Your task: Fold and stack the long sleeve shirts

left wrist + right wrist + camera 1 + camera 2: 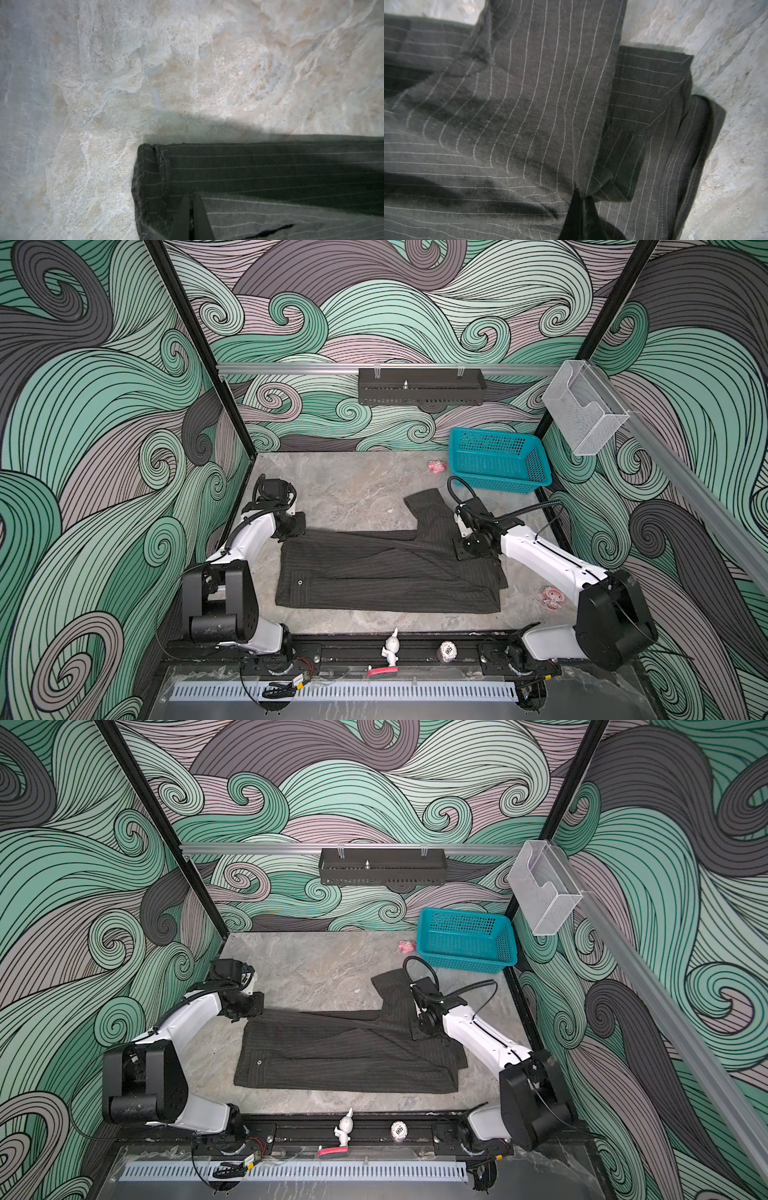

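Shirt: the dark pinstriped shirt [386,572] lies spread flat on the desk [353,489], between the two arms in both top views. One sleeve [428,510] runs away toward the teal basket [494,477] and stops short of it.
Left fingers: the left fingers [182,218] are together, tips down on the shirt's far left corner, just inside its edge. Whether any fabric is caught between them cannot be told.
Right fingers: the right fingers [571,218] are clamped on a fold of the sleeve near where it joins the body, and the cloth draws to a point at their tips.
Layers: beside the right fingers, folded layers of the shirt lie stacked with stepped edges, with bare desk beyond them.
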### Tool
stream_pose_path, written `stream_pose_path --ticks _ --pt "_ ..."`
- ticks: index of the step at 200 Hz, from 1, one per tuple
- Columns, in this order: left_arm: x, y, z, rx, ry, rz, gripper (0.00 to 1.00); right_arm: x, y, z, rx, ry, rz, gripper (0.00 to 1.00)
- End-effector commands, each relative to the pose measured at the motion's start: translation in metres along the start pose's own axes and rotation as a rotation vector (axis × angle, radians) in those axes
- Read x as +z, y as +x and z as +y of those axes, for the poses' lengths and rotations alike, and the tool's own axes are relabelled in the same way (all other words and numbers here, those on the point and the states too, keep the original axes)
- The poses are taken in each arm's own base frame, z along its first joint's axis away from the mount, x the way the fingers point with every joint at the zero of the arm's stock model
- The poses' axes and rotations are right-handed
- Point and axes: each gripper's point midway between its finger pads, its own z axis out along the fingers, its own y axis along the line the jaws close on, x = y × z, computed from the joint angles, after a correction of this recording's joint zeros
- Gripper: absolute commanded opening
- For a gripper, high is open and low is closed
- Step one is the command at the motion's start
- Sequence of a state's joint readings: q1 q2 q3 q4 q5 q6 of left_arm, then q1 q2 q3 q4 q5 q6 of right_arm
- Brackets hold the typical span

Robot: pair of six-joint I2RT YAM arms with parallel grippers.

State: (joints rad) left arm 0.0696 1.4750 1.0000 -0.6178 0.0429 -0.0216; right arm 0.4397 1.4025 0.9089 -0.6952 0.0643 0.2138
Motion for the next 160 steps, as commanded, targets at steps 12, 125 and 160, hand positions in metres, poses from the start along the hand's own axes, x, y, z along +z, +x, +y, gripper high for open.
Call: stream_pose_path --ticks 12,125,160 --pt "-0.01 0.016 0.018 -0.053 -0.109 0.036 0.2 0.002 0.016 -0.006 0.01 0.033 0.038 0.0" --pt "-0.021 -0.001 -0.072 -0.314 0.259 0.094 0.23 -0.027 -0.027 0.009 0.07 -0.029 -0.036 0.56" --pt "0.032 0.057 -0.084 -0.39 0.233 0.36 0.21 0.012 -0.029 0.024 0.111 -0.077 0.052 0.51"
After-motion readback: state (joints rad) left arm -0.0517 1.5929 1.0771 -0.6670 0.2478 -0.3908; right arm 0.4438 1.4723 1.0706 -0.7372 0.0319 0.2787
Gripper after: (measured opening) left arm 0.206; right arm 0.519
